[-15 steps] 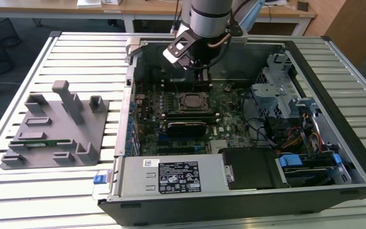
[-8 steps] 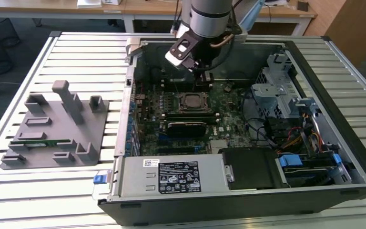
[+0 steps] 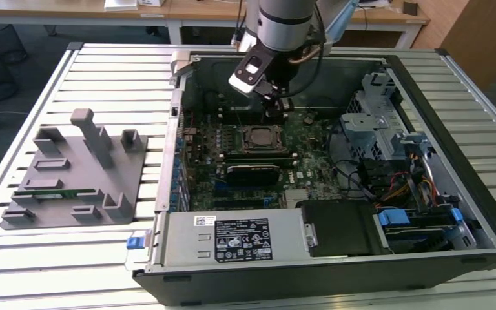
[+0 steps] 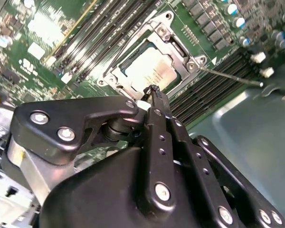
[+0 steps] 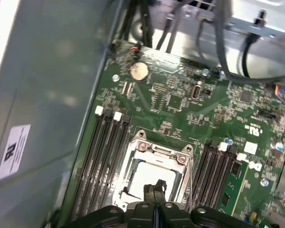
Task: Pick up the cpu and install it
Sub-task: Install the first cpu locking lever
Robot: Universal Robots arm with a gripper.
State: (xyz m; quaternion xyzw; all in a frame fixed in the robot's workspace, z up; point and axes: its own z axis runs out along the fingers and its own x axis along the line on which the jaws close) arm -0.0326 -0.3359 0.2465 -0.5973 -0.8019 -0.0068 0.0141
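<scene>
Cpu: silver-topped square, seated inside the metal-framed socket on the green motherboard, between banks of memory slots. Gripper: above the socket, fingers pressed together, grasping nothing, tips just over the chip's edge. Computer case: open, lying on a slatted table. Grey fixture: beside the case, on the exterior view's left.

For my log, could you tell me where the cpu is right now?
The cpu sits inside the socket on the motherboard, between the memory slots, just under the hand.
</scene>
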